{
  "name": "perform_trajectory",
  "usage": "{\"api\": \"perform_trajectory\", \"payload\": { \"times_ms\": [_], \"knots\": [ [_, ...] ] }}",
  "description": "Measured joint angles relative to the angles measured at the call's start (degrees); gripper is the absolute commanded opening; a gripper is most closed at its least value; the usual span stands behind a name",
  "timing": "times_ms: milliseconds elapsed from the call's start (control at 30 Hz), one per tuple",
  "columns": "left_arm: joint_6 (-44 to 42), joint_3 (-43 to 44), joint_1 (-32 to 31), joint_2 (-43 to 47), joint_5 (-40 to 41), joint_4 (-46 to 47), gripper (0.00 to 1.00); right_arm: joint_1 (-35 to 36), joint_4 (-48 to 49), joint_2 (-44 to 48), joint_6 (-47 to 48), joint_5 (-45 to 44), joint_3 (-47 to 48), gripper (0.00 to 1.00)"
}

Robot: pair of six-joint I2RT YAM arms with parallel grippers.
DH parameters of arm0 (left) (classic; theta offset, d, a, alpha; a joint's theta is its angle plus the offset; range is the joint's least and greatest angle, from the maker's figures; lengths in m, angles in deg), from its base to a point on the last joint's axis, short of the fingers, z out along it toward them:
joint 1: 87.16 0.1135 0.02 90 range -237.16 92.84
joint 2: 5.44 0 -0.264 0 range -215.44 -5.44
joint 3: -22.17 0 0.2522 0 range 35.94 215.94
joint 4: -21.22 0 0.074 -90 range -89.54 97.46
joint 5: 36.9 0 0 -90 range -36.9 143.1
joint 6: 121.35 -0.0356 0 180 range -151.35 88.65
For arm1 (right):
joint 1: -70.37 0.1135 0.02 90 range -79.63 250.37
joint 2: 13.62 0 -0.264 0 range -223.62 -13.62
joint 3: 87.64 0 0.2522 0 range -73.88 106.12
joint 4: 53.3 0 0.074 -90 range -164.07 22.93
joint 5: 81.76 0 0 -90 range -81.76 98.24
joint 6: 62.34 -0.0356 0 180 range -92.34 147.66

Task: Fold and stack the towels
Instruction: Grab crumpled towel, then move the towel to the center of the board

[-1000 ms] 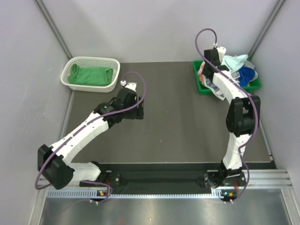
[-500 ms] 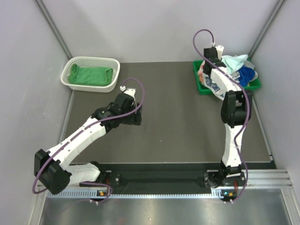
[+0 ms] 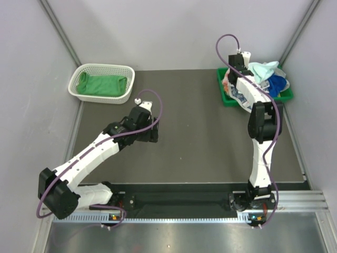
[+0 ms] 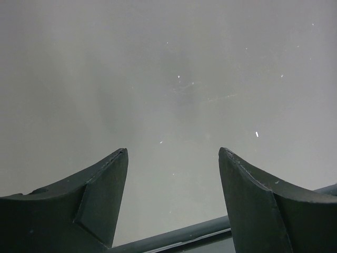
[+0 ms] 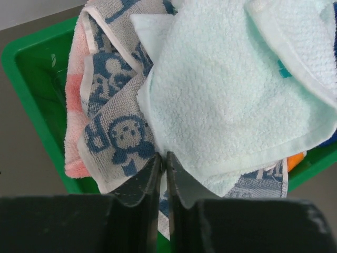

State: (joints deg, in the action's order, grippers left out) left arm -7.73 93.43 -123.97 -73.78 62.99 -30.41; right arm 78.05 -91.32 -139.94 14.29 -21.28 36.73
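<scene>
Top external view, near edge first: dark table (image 3: 200, 137) stretching out ahead of both arm bases, with no towel laid out on it for folding. Mid-table, left claw (image 4: 172, 152) hanging low over that surface, fingers wide apart, gripping nothing. Farther back on the left, a white mesh basket (image 3: 126, 87) with one bright green towel (image 3: 102, 86) lying flat inside, judged the only piece dealt with so far. At the far right, a green tray (image 5: 31, 100) heaped with the rest: pale mint towel (image 5: 226, 100) on top, grey-blue printed towel (image 5: 118, 126) and pink towel (image 5: 76, 105) beneath, royal blue towel (image 3: 276, 83) to the right. Right claw (image 5: 162, 154) down at the heap, narrowed to a slit at the mint corner, apparently nipping it. Early going, by the look: nearly all folding and stacking left.
</scene>
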Motion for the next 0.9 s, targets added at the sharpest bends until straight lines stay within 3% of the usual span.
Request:
{"api": "perform_trajectory", "payload": {
  "times_ms": [100, 633, 900],
  "knots": [
    [0.00, -0.07, 0.00, 0.15, 0.00, 0.15, 0.74, 0.00, -0.09, 0.74, 0.35, 0.00, -0.33, 0.00],
    [0.02, -0.50, 0.00, 1.77, 0.50, 0.24, 0.74, 1.22, -3.54, 22.62, 0.28, 2.14, -3.37, 0.00],
    [0.02, -0.72, 0.00, 2.71, 0.98, 0.55, 0.75, 11.32, -7.48, 31.19, 0.22, 3.50, -3.37, 0.00]
  ]
}}
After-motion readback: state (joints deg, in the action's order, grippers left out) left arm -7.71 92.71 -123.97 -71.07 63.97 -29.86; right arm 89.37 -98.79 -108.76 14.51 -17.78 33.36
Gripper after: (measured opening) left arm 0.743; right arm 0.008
